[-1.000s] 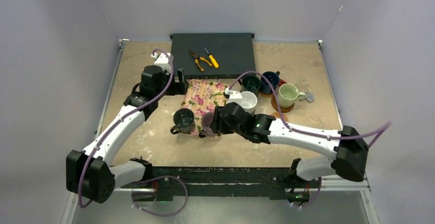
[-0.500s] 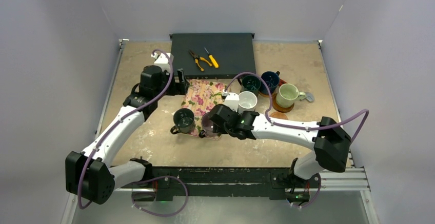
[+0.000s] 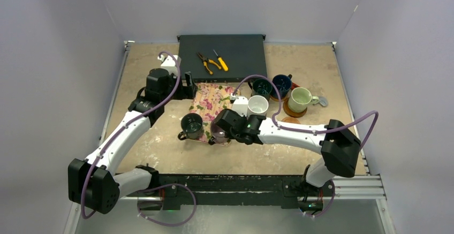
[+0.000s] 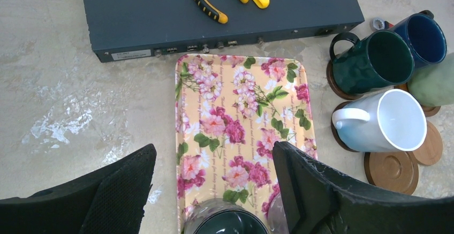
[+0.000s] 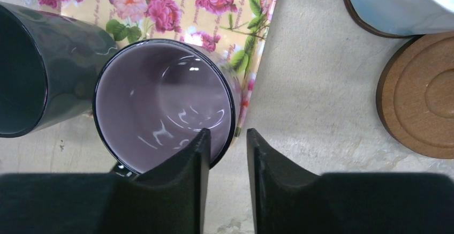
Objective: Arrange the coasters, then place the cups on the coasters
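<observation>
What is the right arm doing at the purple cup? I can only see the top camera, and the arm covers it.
Observer: The right end effector straddles the purple cup's rim. One finger is inside and one outside, with gaps showing, so it is not pinching yet.
Operator: Where can the cup go?
Observer: A bare ringed coaster lies close by, next to the white cup, which sits on its dark coaster.
</observation>
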Controlling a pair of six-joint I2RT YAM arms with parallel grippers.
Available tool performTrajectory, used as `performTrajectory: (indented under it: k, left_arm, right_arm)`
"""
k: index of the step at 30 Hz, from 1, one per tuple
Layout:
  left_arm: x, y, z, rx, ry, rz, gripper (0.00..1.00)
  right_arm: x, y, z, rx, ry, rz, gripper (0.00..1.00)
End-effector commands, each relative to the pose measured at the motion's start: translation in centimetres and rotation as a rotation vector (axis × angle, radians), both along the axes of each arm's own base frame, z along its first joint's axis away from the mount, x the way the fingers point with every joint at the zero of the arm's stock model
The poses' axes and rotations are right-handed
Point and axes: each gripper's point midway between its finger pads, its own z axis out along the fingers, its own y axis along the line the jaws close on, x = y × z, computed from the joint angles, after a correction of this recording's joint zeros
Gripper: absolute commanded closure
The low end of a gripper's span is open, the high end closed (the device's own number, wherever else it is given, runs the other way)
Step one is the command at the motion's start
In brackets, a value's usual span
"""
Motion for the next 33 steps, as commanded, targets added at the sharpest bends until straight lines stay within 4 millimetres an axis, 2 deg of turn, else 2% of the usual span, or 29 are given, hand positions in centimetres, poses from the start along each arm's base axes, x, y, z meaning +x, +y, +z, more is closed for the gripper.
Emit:
performTrajectory:
  k: [1, 8, 12, 14, 21, 25, 29, 33]
  left_arm:
    - [0.2, 0.0, 1.5, -0.018, -0.047, -0.004, 0.21]
    - [0.2, -0.1, 1.5, -0.018, -0.045, -0.005, 0.21]
    - [0.2, 0.0, 1.5, -0.016, -0.045, -0.002, 0.21]
    - [0.2, 0.1, 1.4, -0.014, -0.045, 0.002, 0.21]
    - [0.2, 0.3, 1.6, -0.010, -0.051, 0.014, 0.21]
    - [0.3, 0.6, 1.7, -0.005, -0.055, 0.028, 0.21]
    - [0.3, 0.7, 1.7, -0.003, -0.057, 0.034, 0.21]
    - [0.3, 0.7, 1.7, -0.002, -0.057, 0.036, 0.21]
  right_arm:
    - [0.9, -0.8, 0.7, -0.027, -0.036, -0.048, 0.71]
    - [1.4, -1.0, 1.0, -0.016, -0.046, -0.072, 0.81]
    - [1.6, -1.1, 1.3, -0.007, -0.048, -0.081, 0.91]
    - [1.7, -1.1, 1.8, 0.003, -0.049, -0.089, 1.00]
    - [1.9, -1.0, 5.8, 0.055, -0.103, -0.061, 1.00]
    - [1.0, -1.7, 7.5, 0.048, -0.097, -0.006, 1.00]
    - [-0.4, -3.7, 7.5, 0.000, -0.048, 0.004, 1.00]
    - [-1.8, -6.1, 6.5, -0.040, 0.002, -0.037, 1.00]
